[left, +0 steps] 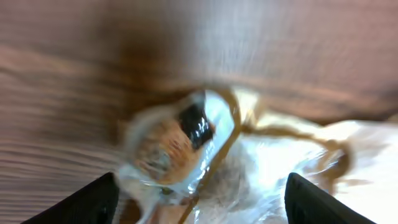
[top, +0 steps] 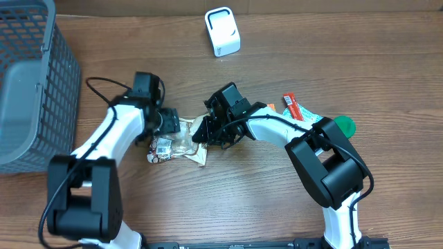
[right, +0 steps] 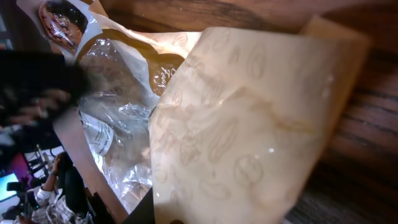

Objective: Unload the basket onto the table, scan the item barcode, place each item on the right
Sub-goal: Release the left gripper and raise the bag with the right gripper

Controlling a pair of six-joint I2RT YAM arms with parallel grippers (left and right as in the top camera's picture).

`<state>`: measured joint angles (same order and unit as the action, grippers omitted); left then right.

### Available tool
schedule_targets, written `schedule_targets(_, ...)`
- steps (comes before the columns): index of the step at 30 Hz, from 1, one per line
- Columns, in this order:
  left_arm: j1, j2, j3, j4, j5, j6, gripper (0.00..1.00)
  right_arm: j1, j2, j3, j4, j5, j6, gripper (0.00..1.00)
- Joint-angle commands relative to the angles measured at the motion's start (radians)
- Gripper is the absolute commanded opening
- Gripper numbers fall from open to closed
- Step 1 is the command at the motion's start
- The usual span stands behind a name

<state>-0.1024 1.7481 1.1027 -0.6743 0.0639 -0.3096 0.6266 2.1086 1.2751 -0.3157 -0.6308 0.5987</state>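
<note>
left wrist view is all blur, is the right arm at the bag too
observer: Yes. Overhead, the right gripper is at the bag, on its right end. It has gripped the bag.
operator: where's the scanner
observer: The white scanner sits well beyond the bag, apart from both arms.
operator: any barcode showing
observer: A white label with dark print faces up near the bag's left end, close to the left gripper. It is too small to say that it is a barcode.
</note>
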Motion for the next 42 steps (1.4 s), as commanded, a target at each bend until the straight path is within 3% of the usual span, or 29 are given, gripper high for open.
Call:
schedule_targets(1,0.036,-0.085,0.069,0.0,-0.005,0.018,0.78,0.001,0.014,-0.006,0.0,0.008,-0.005,0.11)
schedule_targets(10,0.132,-0.127,0.092,0.001,-0.111,0.018,0.8,0.0,0.014,-0.006,0.005,-0.06,-0.004,0.11)
schedule_targets(18,0.178,-0.127,0.091,0.0,-0.19,-0.007,1.0,0.001,0.014,-0.006,0.007,-0.059,-0.001,0.04)
schedule_targets(24,0.181,-0.126,0.091,-0.004,-0.315,-0.008,1.0,0.001,0.014,-0.006,0.006,-0.059,-0.002,0.04)
schedule_targets(35,0.181,-0.125,0.091,-0.039,-0.333,-0.008,1.0,-0.05,-0.02,-0.005,0.003,-0.107,-0.006,0.04)
schedule_targets(42,0.18,-0.125,0.091,-0.039,-0.333,-0.008,1.0,-0.125,-0.206,-0.004,-0.112,-0.13,-0.219,0.04)
